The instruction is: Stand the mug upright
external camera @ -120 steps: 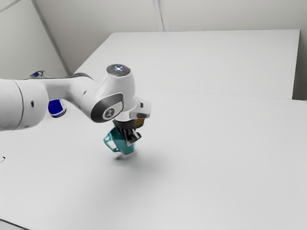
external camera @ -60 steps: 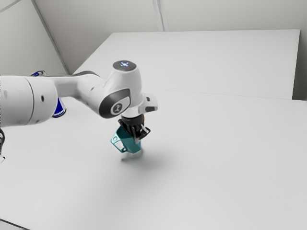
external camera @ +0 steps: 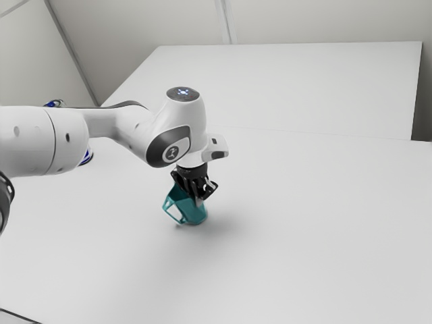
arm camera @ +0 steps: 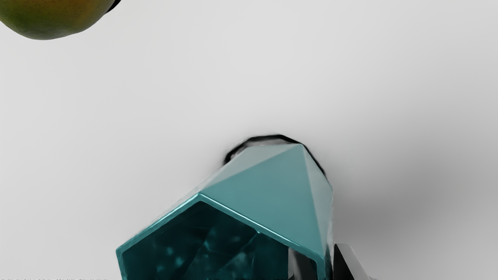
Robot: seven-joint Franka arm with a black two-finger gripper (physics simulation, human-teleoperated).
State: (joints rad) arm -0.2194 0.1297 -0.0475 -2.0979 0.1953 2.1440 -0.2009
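The pincer (external camera: pixel 199 200) grips the teal mug (external camera: pixel 193 214) (one finger inside its wall).

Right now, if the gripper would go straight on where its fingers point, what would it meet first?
Most likely the white tabletop: the gripper points down, shut on the wall of the teal faceted mug, so the mug's lower end would press there first. Whether it already touches, I cannot tell.

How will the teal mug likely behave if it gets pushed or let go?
The mug looks stiff, judging by its crisp facets. Tilted as it is, it might tip if the gripper let go. Its flat sides should discourage smooth rolling.
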